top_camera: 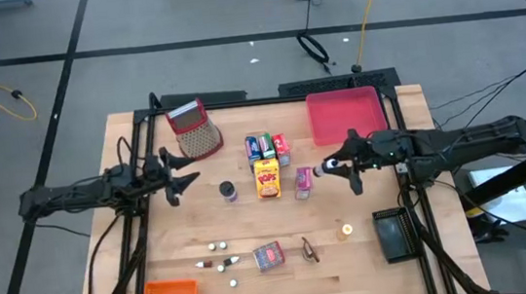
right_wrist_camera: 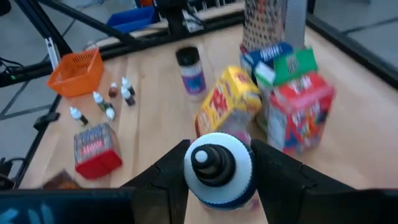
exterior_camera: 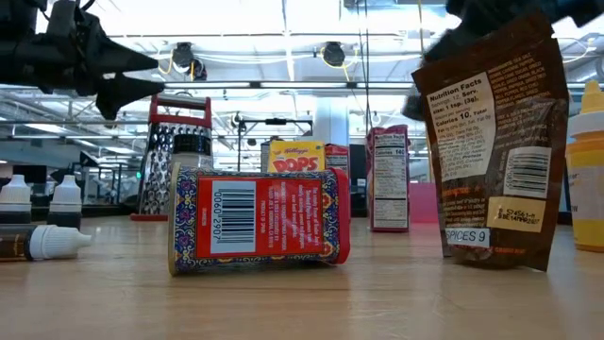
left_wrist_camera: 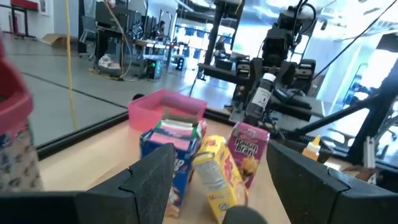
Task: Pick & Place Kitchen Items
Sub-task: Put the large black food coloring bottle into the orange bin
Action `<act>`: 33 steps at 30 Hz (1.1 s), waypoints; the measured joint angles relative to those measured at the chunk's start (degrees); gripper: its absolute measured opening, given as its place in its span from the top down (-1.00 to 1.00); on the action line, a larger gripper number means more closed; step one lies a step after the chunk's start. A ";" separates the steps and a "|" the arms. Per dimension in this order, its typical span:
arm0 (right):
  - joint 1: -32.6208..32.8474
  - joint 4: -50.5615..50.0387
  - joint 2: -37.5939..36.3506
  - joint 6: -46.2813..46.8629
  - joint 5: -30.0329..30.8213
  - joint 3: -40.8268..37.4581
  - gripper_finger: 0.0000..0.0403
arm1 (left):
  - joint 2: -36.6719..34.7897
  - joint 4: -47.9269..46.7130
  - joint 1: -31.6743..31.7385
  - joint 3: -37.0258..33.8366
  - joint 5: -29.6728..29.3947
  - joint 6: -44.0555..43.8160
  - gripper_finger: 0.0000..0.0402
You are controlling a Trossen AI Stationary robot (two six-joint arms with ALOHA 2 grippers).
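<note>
right arm's fingers (right_wrist_camera: 217, 180) grip a white-capped bottle (right_wrist_camera: 217, 167) aloft; left arm's fingers (left_wrist_camera: 217, 180) hover released.

Bright even ceiling light, soft shadows, wrist views motion-blurred, glare behind the low view, near objects soft

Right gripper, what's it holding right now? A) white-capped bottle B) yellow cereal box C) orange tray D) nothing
A: the right wrist view shows the right gripper with its fingers closed around a white-capped bottle, and the high view shows that bottle at the gripper's tip, above the table beside the pink packet. The yellow cereal box stands untouched on the table.
</note>
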 joint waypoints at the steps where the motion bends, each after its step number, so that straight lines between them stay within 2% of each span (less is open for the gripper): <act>1: 0.00 0.44 1.27 -0.45 -0.02 0.88 0.30 | 1.60 2.21 -0.02 0.00 0.75 -0.19 -0.28; 6: 0.00 1.82 7.34 -3.00 -0.05 5.06 0.30 | 9.54 11.80 -0.04 0.01 3.52 -0.48 -0.28; 12: 0.00 2.92 12.76 -4.99 -0.06 9.89 0.30 | 19.54 16.72 0.00 2.24 3.50 -1.76 -0.28; 22: 0.00 5.64 17.07 -6.04 -1.99 13.05 0.30 | 36.80 16.85 -0.05 14.41 3.67 0.91 -0.28; 26: 0.01 9.03 17.61 -5.97 -4.32 13.09 0.31 | 45.32 16.81 -0.06 20.77 6.80 3.65 -0.28; 33: 0.02 11.26 17.95 -5.99 -4.58 13.12 0.31 | 59.34 16.69 -0.06 32.29 11.12 7.83 -0.28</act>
